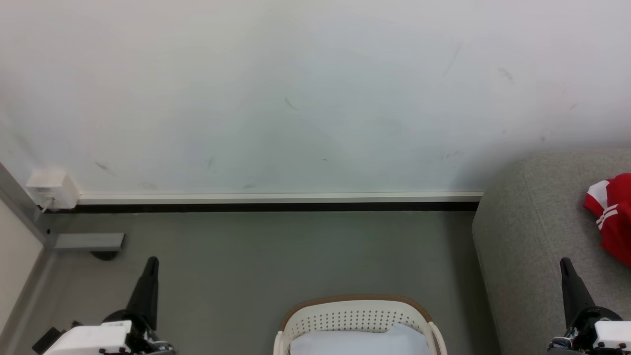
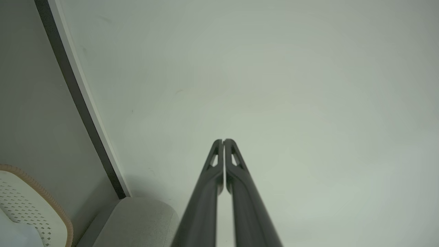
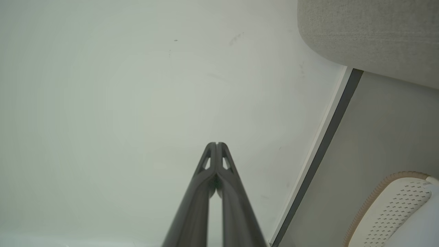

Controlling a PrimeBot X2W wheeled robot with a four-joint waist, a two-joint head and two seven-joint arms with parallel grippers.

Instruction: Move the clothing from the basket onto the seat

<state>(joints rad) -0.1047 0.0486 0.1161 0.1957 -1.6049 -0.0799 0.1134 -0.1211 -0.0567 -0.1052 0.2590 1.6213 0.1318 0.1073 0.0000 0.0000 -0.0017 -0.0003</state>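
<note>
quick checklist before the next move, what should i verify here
1. Free left gripper: ok, shut on nothing.
2. Free right gripper: ok, shut on nothing.
3. Position of the basket: ok, it is ahead, between the arms.
4. Some red clothing on the seat: ok, a piece lies there.
5. No clothing left in the basket: cannot tell, pale fabric shows inside and the rest is cut off.

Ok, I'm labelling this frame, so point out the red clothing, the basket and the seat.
red clothing [image 1: 619,236], head view, on red fabric below the white stripes.
basket [image 1: 355,319], head view, on its perforated far wall.
seat [image 1: 527,246], head view, on bare grey fabric left of the clothing.
</note>
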